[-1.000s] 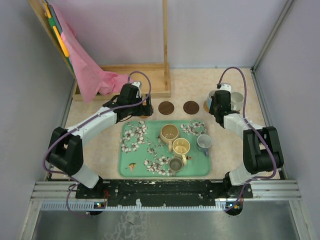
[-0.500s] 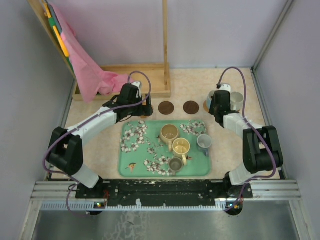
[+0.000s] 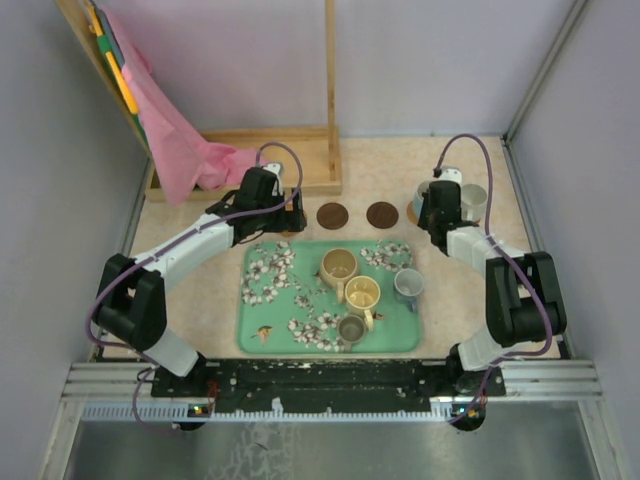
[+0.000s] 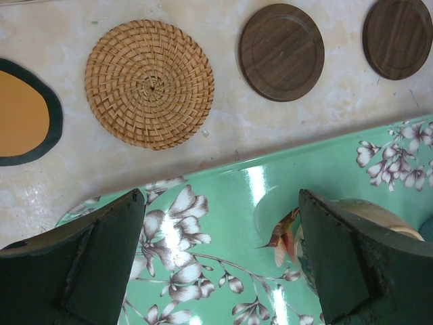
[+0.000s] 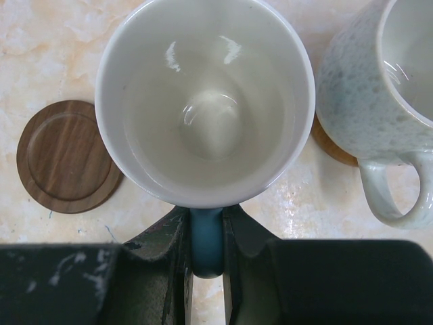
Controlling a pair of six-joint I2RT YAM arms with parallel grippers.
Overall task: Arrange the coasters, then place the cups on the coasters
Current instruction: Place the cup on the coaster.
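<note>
The right claw [image 5: 206,238] pinches the blue-handled cup [image 5: 203,101] by its handle; the left claw [image 4: 220,261] gapes empty over the tray [image 4: 203,170] rim; woven coaster [image 4: 150,82] at 11 o'clock.

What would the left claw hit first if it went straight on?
Most likely the green floral tray, near its far rim, just ahead of the open left claw; the woven coaster lies just beyond. Depth is unclear.

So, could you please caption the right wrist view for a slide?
Right end effector grips the cup by its handle, between a brown coaster and a speckled mug.
</note>
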